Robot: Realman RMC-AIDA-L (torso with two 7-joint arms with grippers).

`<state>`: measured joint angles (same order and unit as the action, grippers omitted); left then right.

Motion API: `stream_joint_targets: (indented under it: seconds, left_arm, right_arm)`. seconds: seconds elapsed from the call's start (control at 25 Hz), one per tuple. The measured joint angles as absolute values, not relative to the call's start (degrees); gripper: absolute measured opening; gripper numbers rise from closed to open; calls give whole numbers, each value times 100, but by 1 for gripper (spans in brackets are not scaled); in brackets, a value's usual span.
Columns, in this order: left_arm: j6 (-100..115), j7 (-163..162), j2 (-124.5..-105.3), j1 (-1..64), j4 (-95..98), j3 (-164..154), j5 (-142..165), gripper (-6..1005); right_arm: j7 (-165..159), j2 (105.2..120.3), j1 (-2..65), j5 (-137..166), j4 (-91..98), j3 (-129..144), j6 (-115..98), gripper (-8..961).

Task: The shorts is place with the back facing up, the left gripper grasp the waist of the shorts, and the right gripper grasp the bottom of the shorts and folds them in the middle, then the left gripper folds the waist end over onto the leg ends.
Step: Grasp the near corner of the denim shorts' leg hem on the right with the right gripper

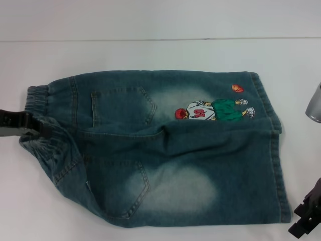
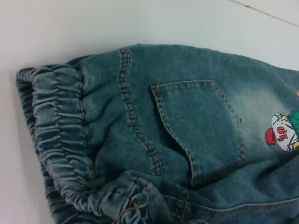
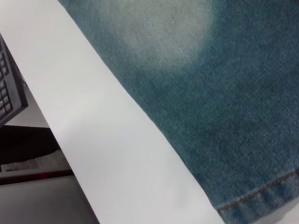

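The shorts [image 1: 165, 150] lie flat on the white table, back pockets up, with the embroidered player toward the far side. The ruffled waist [image 1: 45, 150] is at the left and the leg ends [image 1: 275, 140] are at the right. My left gripper [image 1: 42, 125] reaches in from the left edge and is shut on the waist, which bunches around it. The left wrist view shows the gathered waist [image 2: 56, 121] and one pocket [image 2: 201, 126] close up. My right gripper [image 1: 307, 221] hangs off the near right corner, beside the leg ends and apart from them. A leg hem [image 3: 261, 198] shows in the right wrist view.
A silver cylinder [image 1: 315, 103] sticks in at the right edge. The table's near edge runs close along the shorts' near side [image 3: 117, 154]. Beyond that edge, a black keyboard [image 3: 9, 88] sits lower down.
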<state>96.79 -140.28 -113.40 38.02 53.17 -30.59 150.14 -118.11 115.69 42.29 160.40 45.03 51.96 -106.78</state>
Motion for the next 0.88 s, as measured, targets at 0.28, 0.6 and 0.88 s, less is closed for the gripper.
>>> stream_joint_targets:
  seconds: [0.28, 0.6, 0.88]
  left_arm:
    - [9676, -14027, -11342, 3806, 5317, -3049, 15011, 29]
    - [9676, -14027, -11346, 3805, 5318, -3049, 15002, 29]
    - [9677, -14026, -11365, 3803, 5318, -3062, 15002, 29]
  right_arm:
    - [-11815, 11578, 4287, 16040, 4288, 5203, -10515, 705]
    - [-11821, 11588, 4312, 15971, 4255, 5156, -10420, 675]
    - [-11774, 11645, 4358, 15752, 4277, 5112, -10360, 648]
